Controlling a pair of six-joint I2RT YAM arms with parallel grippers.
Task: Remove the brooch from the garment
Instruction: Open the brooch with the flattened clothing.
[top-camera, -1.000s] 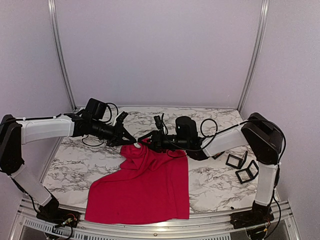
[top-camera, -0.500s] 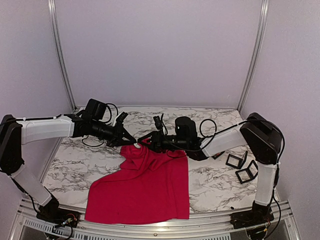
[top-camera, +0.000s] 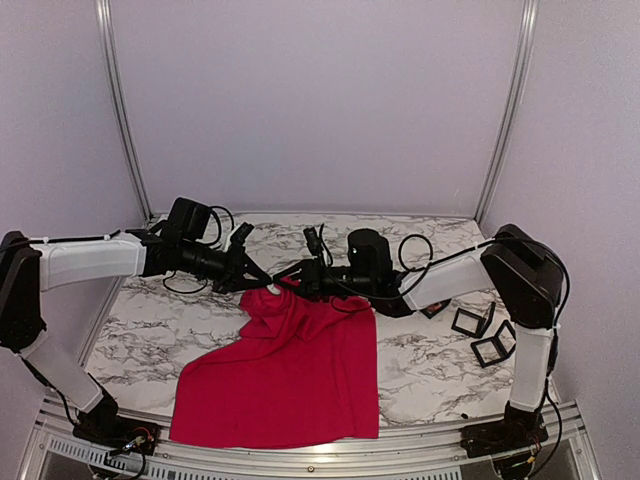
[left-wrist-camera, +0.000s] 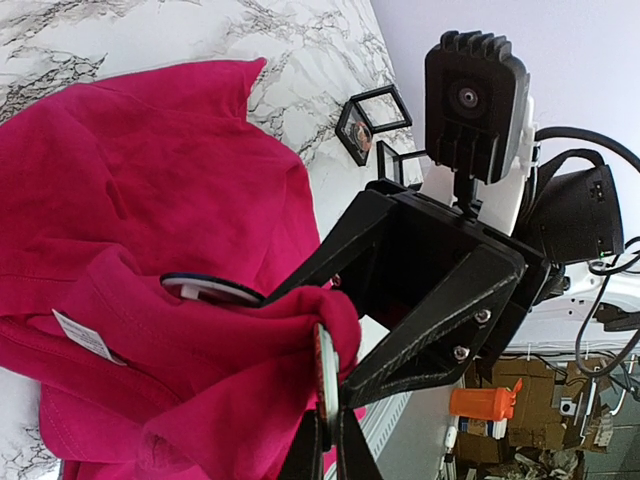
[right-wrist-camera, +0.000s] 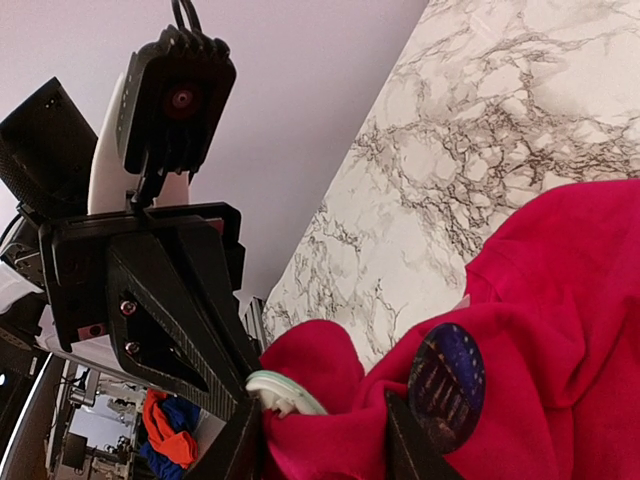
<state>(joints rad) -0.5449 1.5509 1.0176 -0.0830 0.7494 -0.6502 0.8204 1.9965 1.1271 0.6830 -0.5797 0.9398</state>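
Left hand (left-wrist-camera: 324, 428) first: fingers pressed together, pinching a raised fold of the garment (top-camera: 290, 370). Right at its tips a pale-rimmed disc (left-wrist-camera: 322, 375) stands edge-on in the red cloth.

Nose to nose with it is the right hand (right-wrist-camera: 322, 420), fingers spread, one on either side of a bunched ridge of the same cloth. Whether they are pressing on that ridge, I can't tell.

And there's the brooch (right-wrist-camera: 447, 385)! It is dark and round with a patterned face, and it sits on the cloth just outside one of the right hand's fingers, on the side away from the left hand. It looks to be touching that finger or very nearly so.

Out from the hands, the two meet tip to tip above the far end of the garment, and that end is pulled up off the counter (top-camera: 430, 350) into a peak between them. A small white label (left-wrist-camera: 85, 335) shows on a fold to one side of the left hand.

From the peak the red cloth falls away towards the arm bases and spreads flat, with its hem near the front edge of the counter.

Well behind the right hand, past its forearm, a few small black square frames (top-camera: 484, 335) lie on the marbled surface, clear of the garment.
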